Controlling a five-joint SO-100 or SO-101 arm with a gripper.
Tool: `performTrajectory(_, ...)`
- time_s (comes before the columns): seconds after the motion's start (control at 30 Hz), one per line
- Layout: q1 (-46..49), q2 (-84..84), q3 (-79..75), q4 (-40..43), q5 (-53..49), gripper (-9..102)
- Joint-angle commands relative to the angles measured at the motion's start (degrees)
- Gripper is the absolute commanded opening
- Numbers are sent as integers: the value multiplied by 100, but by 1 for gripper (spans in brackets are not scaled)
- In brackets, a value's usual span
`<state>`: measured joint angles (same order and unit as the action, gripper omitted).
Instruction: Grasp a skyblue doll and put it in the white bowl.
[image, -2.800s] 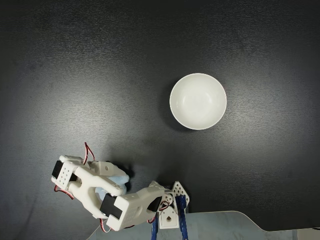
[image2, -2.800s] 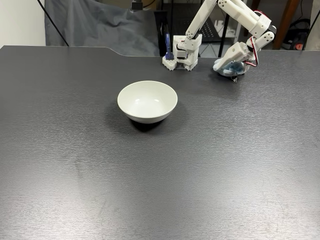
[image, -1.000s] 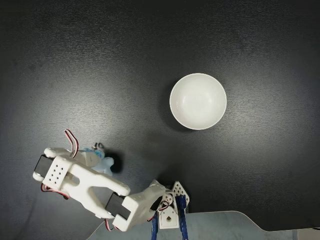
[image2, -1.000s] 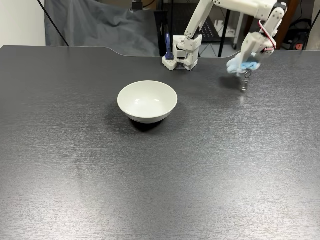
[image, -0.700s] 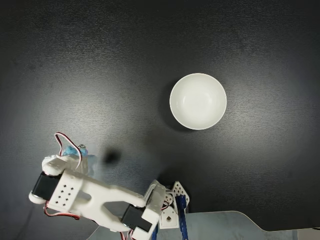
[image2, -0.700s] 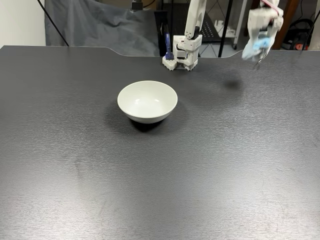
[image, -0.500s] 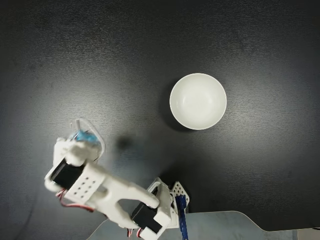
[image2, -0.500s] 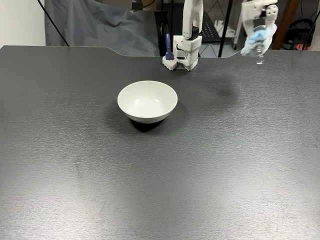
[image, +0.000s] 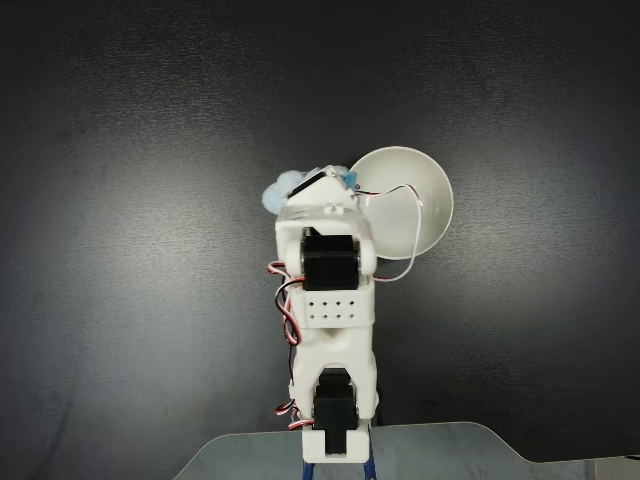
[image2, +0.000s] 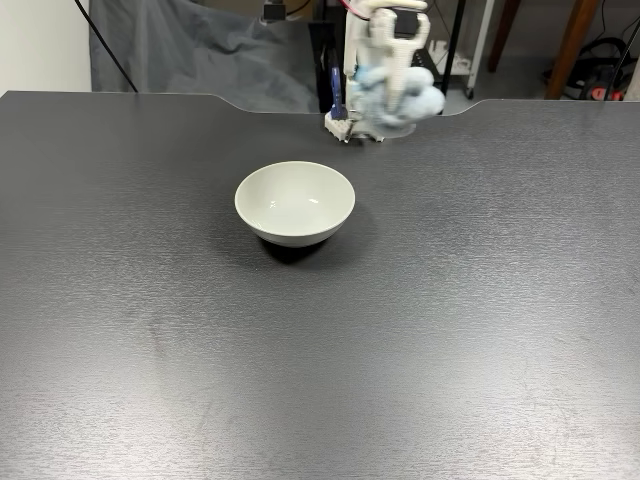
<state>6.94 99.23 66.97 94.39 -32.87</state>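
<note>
Up in the air, the white two-finger gripper (image2: 392, 72) clamps the fluffy pale-blue plush doll (image2: 398, 92) beside the glossy round white bowl (image2: 294, 203).

Glossy white bowl (image2: 294, 203), seemingly fluffy doll (image2: 392, 92)
</note>
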Motion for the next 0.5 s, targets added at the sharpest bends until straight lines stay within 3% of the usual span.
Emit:
performTrajectory(0.0,712,448,-281,-325,88,-1)
performTrajectory(0.23,1336,527,923,-694,97,-1)
performTrajectory(0.47,1705,536,2215,-1688,97,-1)
